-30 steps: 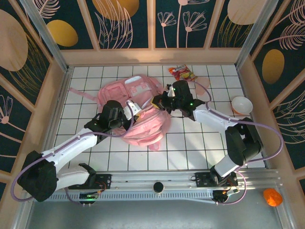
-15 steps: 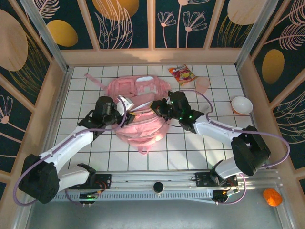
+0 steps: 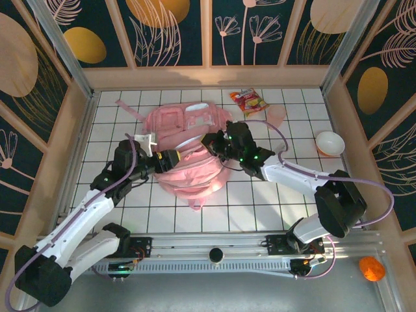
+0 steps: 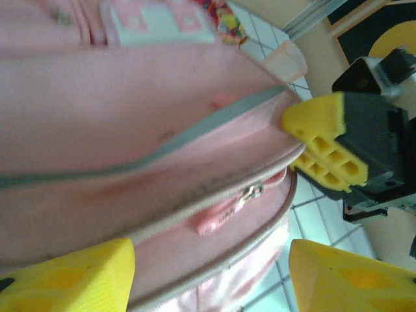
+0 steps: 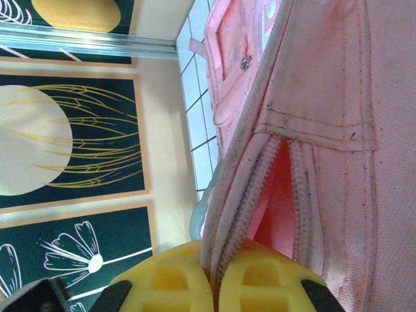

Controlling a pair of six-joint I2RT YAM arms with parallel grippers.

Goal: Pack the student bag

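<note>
Step, likely: opening large soft pink fabric backpack (image 3: pixel 195 159). Right gripper (image 5: pixel 214 281) pinches zipper edge (image 5: pixel 257 195); left gripper (image 4: pixel 211 276) wide, empty; next grab opposite lip.

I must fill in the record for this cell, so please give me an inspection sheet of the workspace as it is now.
Surface: white tiled table.
Job's things: large soft pink fabric backpack, lying at centre-back, one zip partly open.
Clutter: red and yellow snack packet behind the backpack; white round bowl at the right; small orange round thing on the near ledge.
Grippers: left gripper, jaws open, facing the backpack; right gripper, jaws shut on the backpack's zip edge.
Cables: purple cables looped along both arms.
Surroundings: dark wall panels with gold and pink plant prints.
</note>
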